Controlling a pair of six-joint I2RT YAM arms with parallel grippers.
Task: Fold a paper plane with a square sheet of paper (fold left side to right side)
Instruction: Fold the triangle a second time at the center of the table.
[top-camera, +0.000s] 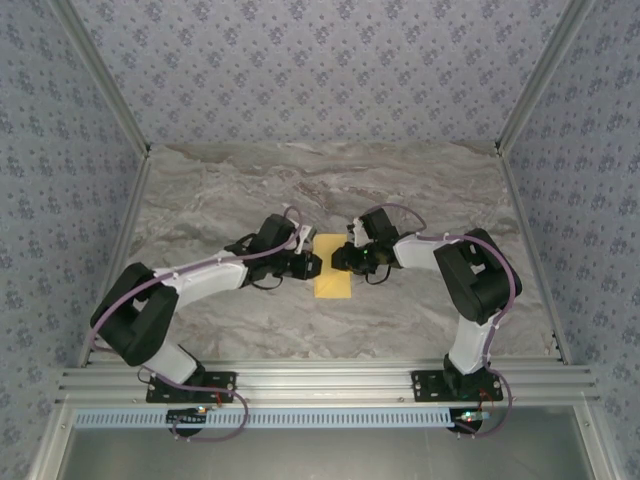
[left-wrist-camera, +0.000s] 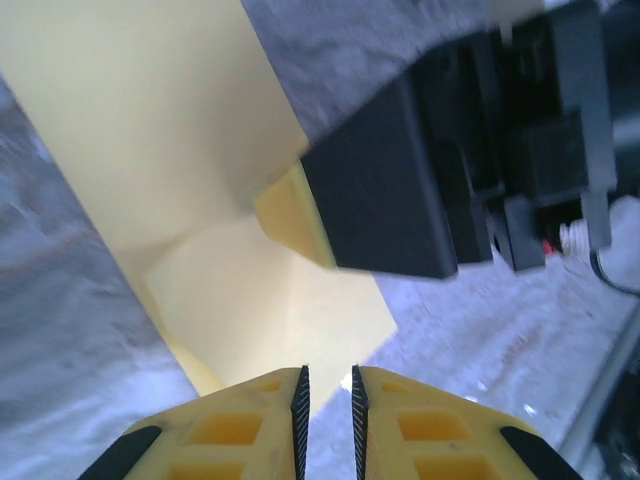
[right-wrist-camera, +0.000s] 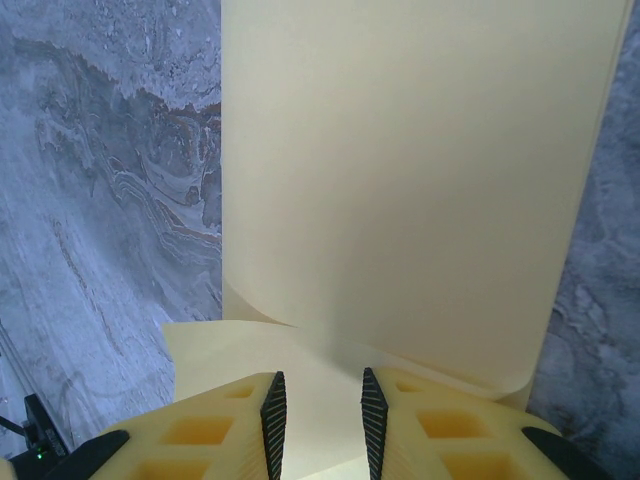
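The square sheet of paper (top-camera: 332, 283) lies mustard-yellow on the marble table between both grippers, doubled over into a narrow upright rectangle. In the right wrist view its upper layer (right-wrist-camera: 400, 180) curls loosely over the lower one, with no sharp crease. My left gripper (top-camera: 314, 264) is at the paper's left edge. Its jaws (left-wrist-camera: 328, 385) stand a narrow gap apart over a paper corner (left-wrist-camera: 340, 330), pinching nothing. My right gripper (top-camera: 339, 258) is on the paper from the right, its jaws (right-wrist-camera: 318, 395) apart with paper lying flat between them. One of its yellow fingertips (left-wrist-camera: 292, 215) rests on the sheet.
The marble tabletop (top-camera: 400, 190) stretches around the paper, bounded by aluminium rails (top-camera: 320, 380) at the near edge and patterned walls on three sides. The right arm's black wrist housing (left-wrist-camera: 420, 180) hangs close in front of the left gripper.
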